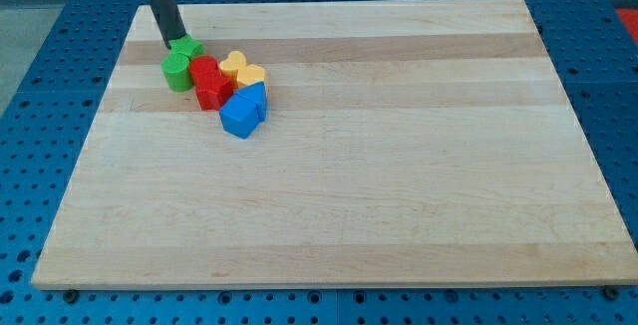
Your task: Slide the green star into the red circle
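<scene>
One cluster of blocks sits at the tabletop's (399, 215) ten o'clock. The green star (185, 48) touches the red circle (204, 68) (tightly packed there). My tip (171, 43), a plain rod with nothing to open or close, presses the star's ten o'clock edge.

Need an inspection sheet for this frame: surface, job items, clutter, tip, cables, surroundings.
Surface: wooden board, bare apart from one cluster at the view's upper left.
Job's things: green star at the cluster's upper left; red circle just to its lower right, apparently touching.
Clutter: green block, red block, yellow block, blue block, all packed together.
Grippers: none; my tip sits at the star's upper-left edge, seemingly in contact.
Cables: nothing seen.
Surroundings: blue perforated table around the board.
</scene>
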